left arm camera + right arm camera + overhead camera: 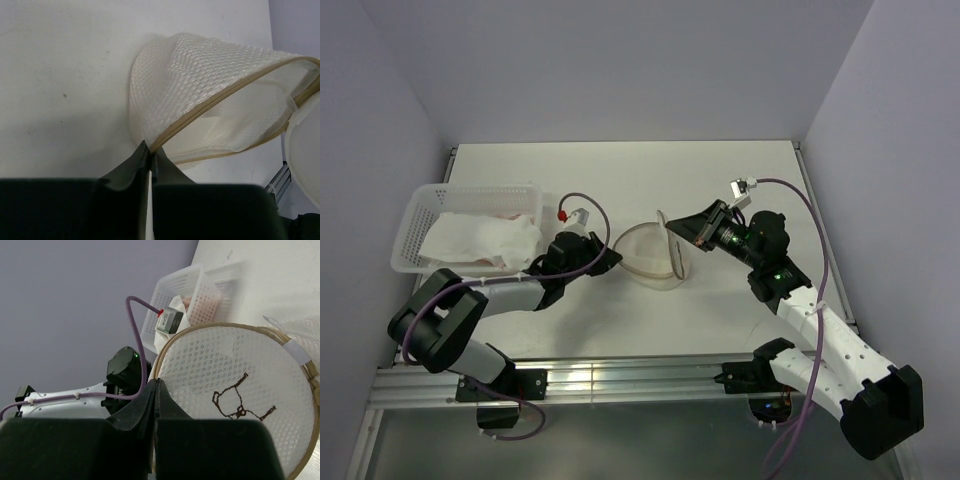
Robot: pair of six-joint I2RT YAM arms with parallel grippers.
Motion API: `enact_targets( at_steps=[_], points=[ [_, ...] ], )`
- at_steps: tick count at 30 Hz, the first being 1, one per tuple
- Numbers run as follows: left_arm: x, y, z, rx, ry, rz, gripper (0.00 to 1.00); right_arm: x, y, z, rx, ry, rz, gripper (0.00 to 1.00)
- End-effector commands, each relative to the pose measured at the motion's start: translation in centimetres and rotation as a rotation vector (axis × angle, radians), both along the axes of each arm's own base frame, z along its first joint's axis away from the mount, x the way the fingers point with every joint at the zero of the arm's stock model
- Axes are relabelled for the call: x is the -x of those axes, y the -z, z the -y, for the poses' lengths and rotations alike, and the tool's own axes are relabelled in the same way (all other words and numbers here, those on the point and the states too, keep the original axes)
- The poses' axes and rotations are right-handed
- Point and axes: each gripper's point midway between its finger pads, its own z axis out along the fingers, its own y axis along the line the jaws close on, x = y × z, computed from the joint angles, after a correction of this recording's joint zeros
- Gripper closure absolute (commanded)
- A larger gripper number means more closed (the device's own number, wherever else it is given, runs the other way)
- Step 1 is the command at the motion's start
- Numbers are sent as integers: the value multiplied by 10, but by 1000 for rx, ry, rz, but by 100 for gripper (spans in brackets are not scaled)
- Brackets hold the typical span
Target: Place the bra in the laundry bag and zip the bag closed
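Observation:
The laundry bag (pixel 655 262), a round white mesh case with a tan zip rim, lies open at the table's middle. My left gripper (pixel 615 258) is shut on the rim of its lower half; the left wrist view shows the fingers (pixel 149 146) pinching the zip edge of the mesh (pixel 200 85). My right gripper (pixel 672 230) is shut on the rim of the lid, holding it upright; the right wrist view shows this gripper (pixel 156 381) on the lid (pixel 225 370) with its dark drawn mark. A bit of pale pink fabric, the bra (pixel 189 302), shows in the basket, mostly hidden.
A white perforated plastic basket (pixel 415 225) stands at the left, holding crumpled white cloth (pixel 480 240). It also shows in the right wrist view (pixel 212 287). Grey walls close in the table's far, left and right sides. A metal rail runs along the near edge.

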Motion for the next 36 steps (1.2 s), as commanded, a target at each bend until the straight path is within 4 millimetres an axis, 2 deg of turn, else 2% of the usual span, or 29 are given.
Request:
enact_targets(
  at_steps=[1, 2, 7, 8, 9, 11, 14, 18, 19, 21, 26, 30, 32, 33, 34, 36],
  points=[
    [-13, -43, 19, 95, 29, 119, 96, 3, -17, 3, -22, -8, 69, 100],
    [-11, -45, 19, 100, 33, 121, 100, 4, -15, 4, -20, -8, 66, 100],
    [7, -63, 12, 104, 59, 143, 100, -3, -12, 15, 32, 49, 74, 100],
    [11, -74, 10, 112, 67, 162, 100, -4, -9, 17, 46, 58, 67, 100],
    [16, -68, 7, 80, 76, 133, 100, -6, -10, 20, 53, 71, 70, 100],
    [23, -84, 5, 73, 103, 152, 100, -12, -8, 32, 78, 116, 69, 100],
    [34, -96, 3, 61, 148, 151, 100, -22, -6, 48, 82, 153, 60, 100],
    [45, -104, 1, 49, 189, 145, 100, -31, 1, 66, 80, 197, 40, 100],
    [47, -101, 0, 33, 198, 137, 100, -32, 4, 69, 87, 202, 32, 100],
    [48, -106, -3, 30, 200, 149, 100, -38, 14, 79, 105, 232, 8, 100],
    [36, -101, -13, -8, 176, 148, 100, -41, 48, 96, 139, 292, -64, 100],
    [33, -99, -8, 12, 205, 133, 100, -49, 72, 115, 146, 358, -124, 100],
    [31, -96, -6, 19, 213, 123, 100, -52, 79, 119, 156, 377, -134, 100],
    [31, -95, -4, 22, 217, 123, 100, -58, 85, 124, 184, 407, -141, 100],
    [29, -91, -3, 19, 217, 112, 100, -63, 88, 138, 195, 459, -159, 100],
    [21, -93, -1, 6, 206, 115, 100, -72, 88, 146, 218, 501, -157, 100]
  ],
)
